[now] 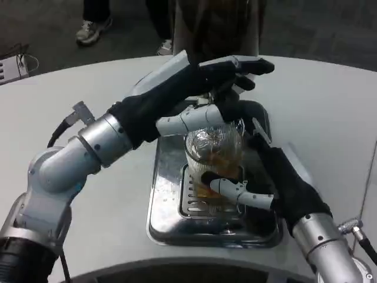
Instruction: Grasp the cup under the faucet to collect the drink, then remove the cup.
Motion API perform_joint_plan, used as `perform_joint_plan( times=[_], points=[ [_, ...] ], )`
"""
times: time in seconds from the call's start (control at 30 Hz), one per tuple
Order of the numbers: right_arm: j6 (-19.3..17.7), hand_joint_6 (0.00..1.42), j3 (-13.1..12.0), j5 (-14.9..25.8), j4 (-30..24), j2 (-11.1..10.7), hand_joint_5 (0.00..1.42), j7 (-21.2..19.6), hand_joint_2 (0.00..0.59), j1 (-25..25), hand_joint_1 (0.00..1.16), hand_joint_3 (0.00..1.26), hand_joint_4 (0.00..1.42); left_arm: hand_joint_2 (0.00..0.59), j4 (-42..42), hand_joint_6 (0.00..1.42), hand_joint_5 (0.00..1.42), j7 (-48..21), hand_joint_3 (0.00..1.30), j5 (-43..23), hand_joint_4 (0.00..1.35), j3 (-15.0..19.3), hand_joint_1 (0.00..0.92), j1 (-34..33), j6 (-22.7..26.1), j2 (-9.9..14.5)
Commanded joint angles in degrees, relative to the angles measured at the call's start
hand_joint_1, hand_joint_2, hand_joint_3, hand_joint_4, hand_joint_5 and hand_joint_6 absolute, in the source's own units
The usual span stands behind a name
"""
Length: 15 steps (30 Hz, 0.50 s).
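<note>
A clear ribbed cup (213,154) with amber drink in its lower part is held above the slotted grate of a steel drip tray (168,215). My right hand (281,177) grips it from the right, one white finger (238,193) wrapped across its front. My left hand (197,82) reaches in from the left and holds the faucet handle (226,99) just above the cup. Its fingers lie over the top and its thumb (188,122) runs underneath, along the cup's rim. The spout itself is hidden by the hand.
The dark drink dispenser (215,23) rises behind the tray at the table's far edge. White table (88,94) surrounds the tray on both sides. A person's shoes (91,30) show on the floor beyond, and a wire rack (12,68) sits at far left.
</note>
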Motion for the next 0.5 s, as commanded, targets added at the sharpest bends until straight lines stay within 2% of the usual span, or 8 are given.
perform_joint_plan(
  times=[0.03, 0.5],
  points=[
    [-0.7, 0.0, 0.2, 0.4, 0.6, 0.4, 0.06, -0.7, 0.22, -0.2, 0.77, 0.0, 0.0, 0.027, -1.2, 0.34, 0.28, 1.2, 0.27, -0.9, 0.2, 2.1, 0.0, 2.2, 0.0, -0.1],
    [-0.9, 0.01, 0.5, 1.0, 1.0, 0.6, 0.06, -1.1, 0.22, -0.1, 0.77, 0.0, 0.0, 0.04, -10.3, 0.37, 0.33, 1.9, 0.3, -4.7, 0.24, 7.9, 0.0, 7.6, 1.1, 0.4]
  ],
)
